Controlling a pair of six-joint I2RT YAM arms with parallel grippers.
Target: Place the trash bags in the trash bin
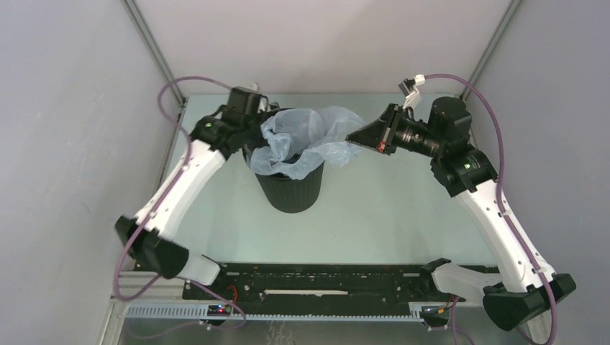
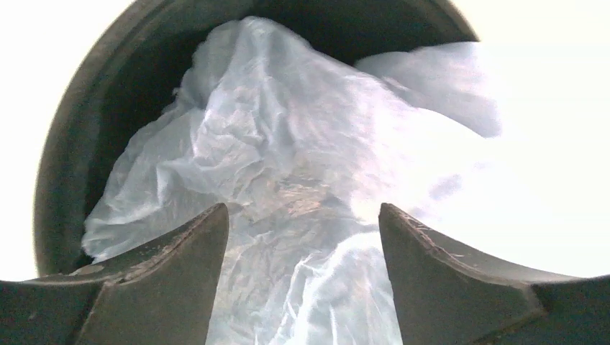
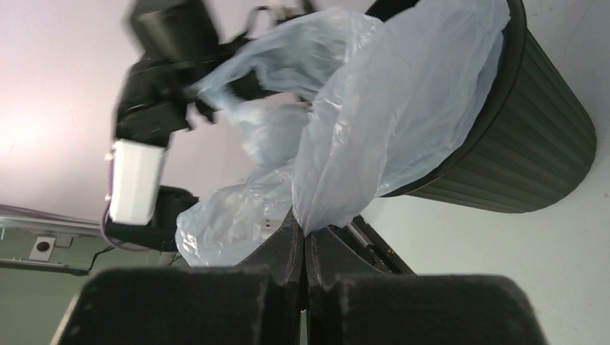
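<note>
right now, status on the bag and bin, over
Right gripper shut on trash bag edge, beside the bin. Left gripper open over bin mouth. Bag partly in, draped over rim.

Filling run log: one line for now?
bag: partly in bin, rest hanging outside | left gripper: open over bag | right gripper: shut on bag

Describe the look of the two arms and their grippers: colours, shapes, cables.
The left arm and right arm have white shells, black joints and black bases, each trailed by a purple cable. The left gripper and right gripper are black, with two wedge-shaped fingers apiece; the right one carries a small red mark.
</note>
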